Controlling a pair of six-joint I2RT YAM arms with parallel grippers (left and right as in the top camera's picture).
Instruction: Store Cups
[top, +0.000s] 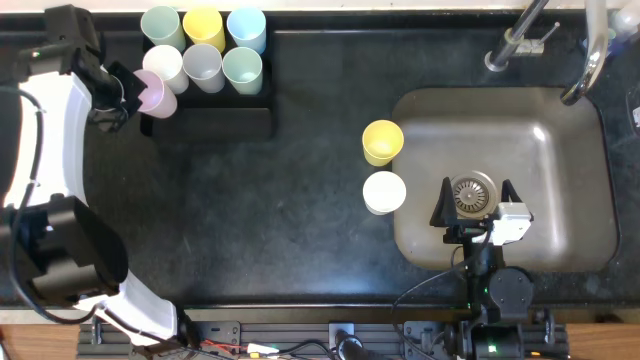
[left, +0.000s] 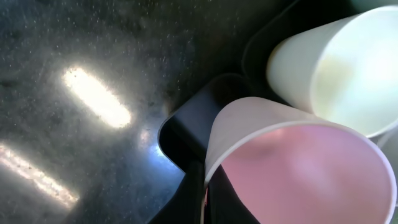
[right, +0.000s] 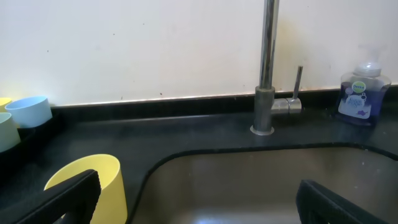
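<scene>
Pink cup (left: 298, 168) apparently touching rack (left: 186, 130); soap bottle (right: 364, 93) label unreadable.

Small green-and-white label (right: 357, 88) on the soap bottle (right: 364, 99) at right of frame, print too small to read, nothing else legible

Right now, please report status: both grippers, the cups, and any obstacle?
Left gripper holds pink plastic cup at black cup rack. Right gripper open over steel sink. On dark counter: yellow plastic cup, white plastic cup. Path looks clear.
</scene>
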